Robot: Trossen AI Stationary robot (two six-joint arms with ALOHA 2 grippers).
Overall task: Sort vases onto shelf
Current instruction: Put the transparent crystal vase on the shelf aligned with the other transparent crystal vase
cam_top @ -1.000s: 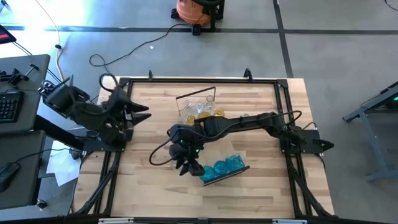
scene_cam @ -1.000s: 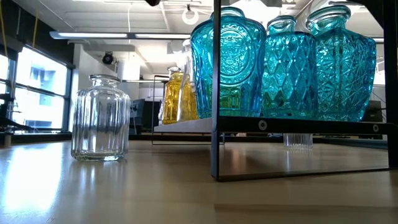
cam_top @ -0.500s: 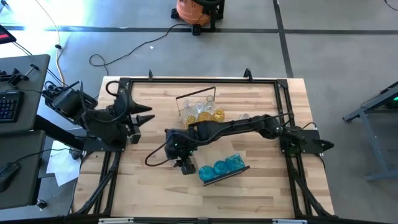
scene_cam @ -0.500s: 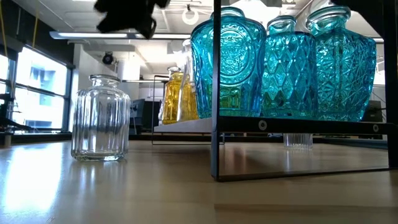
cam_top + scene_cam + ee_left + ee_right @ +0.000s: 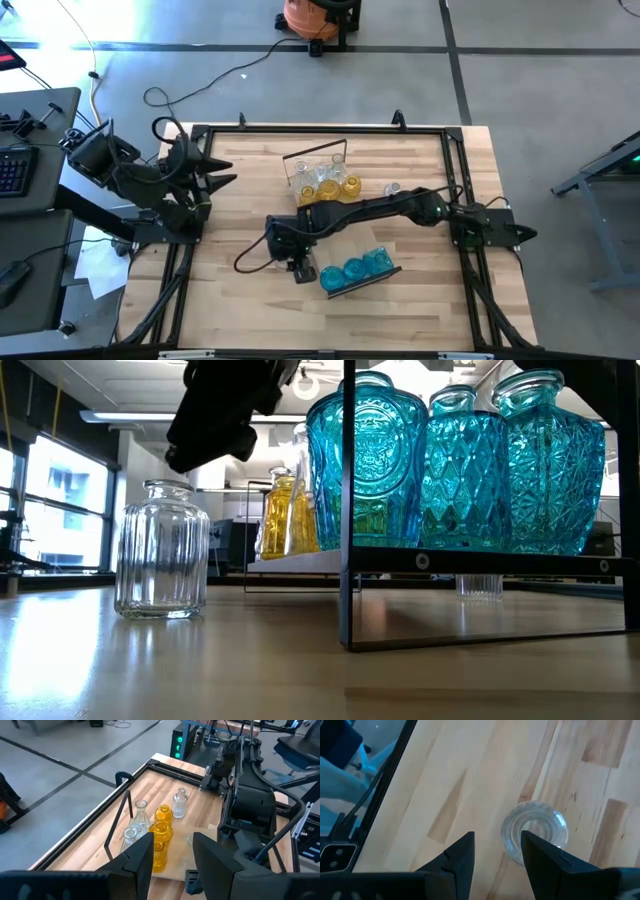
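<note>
Right gripper (image 5: 497, 855) hangs directly above the clear ribbed vase (image 5: 161, 550), fingers partly open and holding nothing, its mouth visible just past the fingertips (it stands upright on the tabletop (image 5: 240, 300), just beside the shelf (image 5: 480, 560)). That shelf carries three blue vases (image 5: 455, 465) in a row. Farther back, the same shelf (image 5: 175, 870) holds amber vases (image 5: 161, 832) and clear ones (image 5: 141, 812). Left gripper (image 5: 171, 852) waits off at the table's left edge, jaws partly apart, empty.
</note>
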